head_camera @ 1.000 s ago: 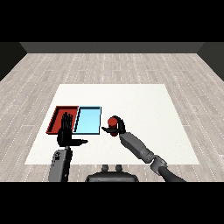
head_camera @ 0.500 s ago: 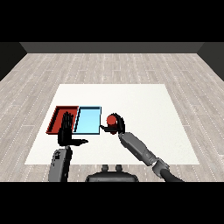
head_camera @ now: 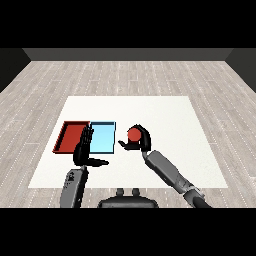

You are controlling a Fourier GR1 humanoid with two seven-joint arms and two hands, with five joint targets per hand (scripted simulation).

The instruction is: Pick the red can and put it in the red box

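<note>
Left of the frame's centre, the red tray [head_camera: 71, 137] and the light blue tray [head_camera: 103, 138] lie side by side, their long edges touching, the red one further left; nothing shows inside either, though the lower right corner of the red tray and the lower left of the blue one are covered by the left hand [head_camera: 85, 150]. That hand stands upright with its fingers straight and together and the thumb stuck out toward the right, holding nothing. The red can [head_camera: 133, 134] is just right of the blue tray, near the middle of the frame, with the right hand [head_camera: 137, 143] curled round it; whether the can touches the white tabletop [head_camera: 165, 120] cannot be told. The tabletop sits on a pale wood-plank floor [head_camera: 125, 75], with a dark wall [head_camera: 128, 54] along the upper frame.
</note>
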